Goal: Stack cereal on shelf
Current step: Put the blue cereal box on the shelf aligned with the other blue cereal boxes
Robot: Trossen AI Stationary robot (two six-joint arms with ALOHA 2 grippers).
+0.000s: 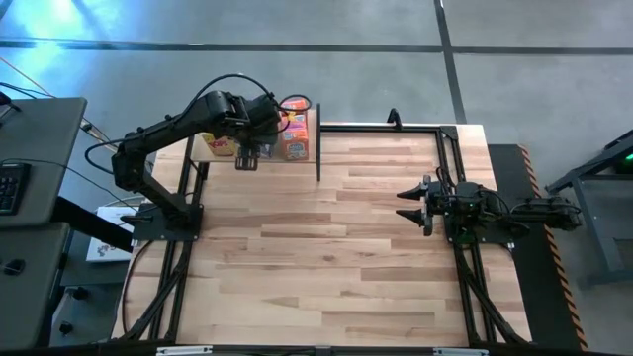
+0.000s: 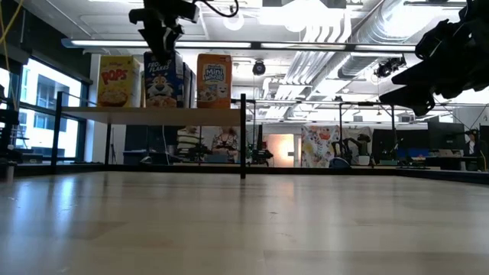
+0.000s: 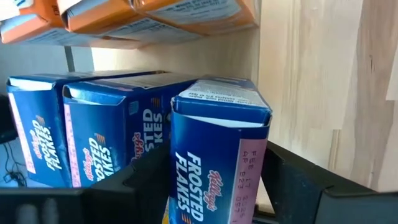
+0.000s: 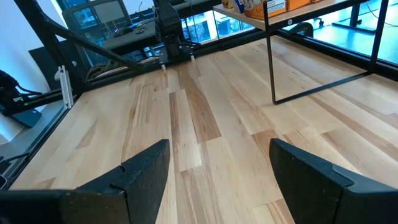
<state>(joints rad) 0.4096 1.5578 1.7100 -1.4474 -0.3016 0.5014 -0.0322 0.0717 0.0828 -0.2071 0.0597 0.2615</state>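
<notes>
A wooden bench (image 1: pixel 326 247) holds a raised light-wood shelf (image 1: pixel 297 158) at its far left corner, standing on thin black posts. Cereal boxes stand upright on the shelf in coloured groups: a yellow box (image 2: pixel 119 81) at one end, blue Frosted Flakes boxes (image 2: pixel 162 79) in the middle, and orange boxes (image 2: pixel 214 80) at the other end.

The left arm reaches over the shelf, and the left pincer (image 2: pixel 162 40) sits directly above the nearest blue box (image 3: pixel 214 155). In the left wrist view its dark fingers (image 3: pixel 134 180) flank that box on both sides, close to the cardboard; whether they are pinching it or have let go cannot be told. Two more blue boxes (image 3: pixel 74 134) stand just behind it, with orange boxes beyond.

The right arm waits at the bench's right edge, well apart from the shelf, its right pincer (image 1: pixel 415 204) spread and empty.

No cereal lies on the bench itself. The stacking looks nearly or fully complete, with this blue box judged to be the last one placed. What seems left is releasing it cleanly and lifting the arm away without tipping its neighbours.
</notes>
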